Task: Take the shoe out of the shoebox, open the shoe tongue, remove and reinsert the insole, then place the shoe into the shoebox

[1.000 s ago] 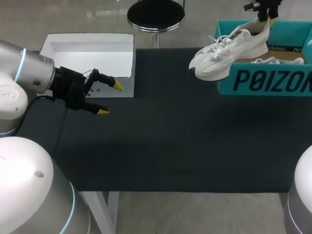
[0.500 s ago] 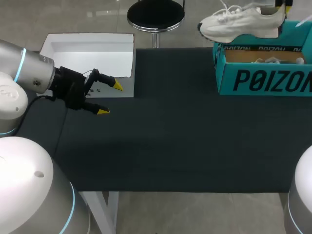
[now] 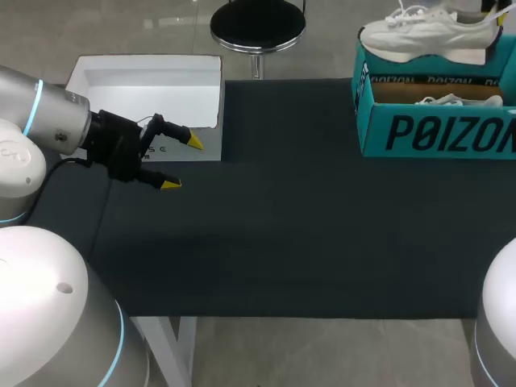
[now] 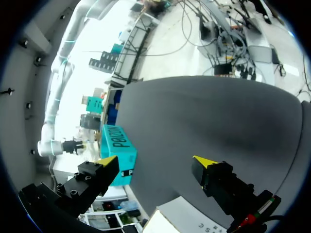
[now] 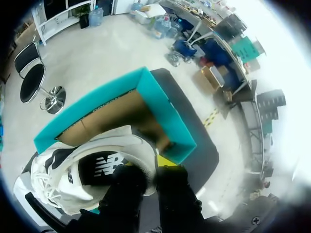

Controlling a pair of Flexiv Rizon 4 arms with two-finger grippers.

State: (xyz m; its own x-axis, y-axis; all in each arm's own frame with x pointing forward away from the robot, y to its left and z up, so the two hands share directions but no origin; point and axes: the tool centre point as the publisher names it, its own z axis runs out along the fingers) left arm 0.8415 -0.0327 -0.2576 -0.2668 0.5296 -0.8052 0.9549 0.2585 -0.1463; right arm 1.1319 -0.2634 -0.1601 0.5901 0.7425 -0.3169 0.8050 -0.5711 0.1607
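A white sneaker (image 3: 427, 36) hangs level over the far side of the open teal shoebox (image 3: 435, 133), toe pointing left. My right gripper (image 3: 493, 10) is at its heel, almost out of the head view. In the right wrist view that gripper (image 5: 156, 164) is shut on the heel collar of the sneaker (image 5: 87, 172), with the teal shoebox (image 5: 167, 119) beneath. A second white shoe (image 3: 453, 100) lies inside the box. My left gripper (image 3: 179, 162) is open over the table's left part and holds nothing; its wrist view shows the left gripper (image 4: 155, 161) with the shoebox (image 4: 116, 150) far ahead.
A white box lid (image 3: 145, 81) lies at the back left, just behind the left gripper. The dark table mat (image 3: 306, 226) stretches between the two arms. The shoebox stands at the table's back right corner.
My right gripper has carried the sneaker back and to the right, from hanging tilted over the box's left front corner to level above its far side. The left arm has not moved.
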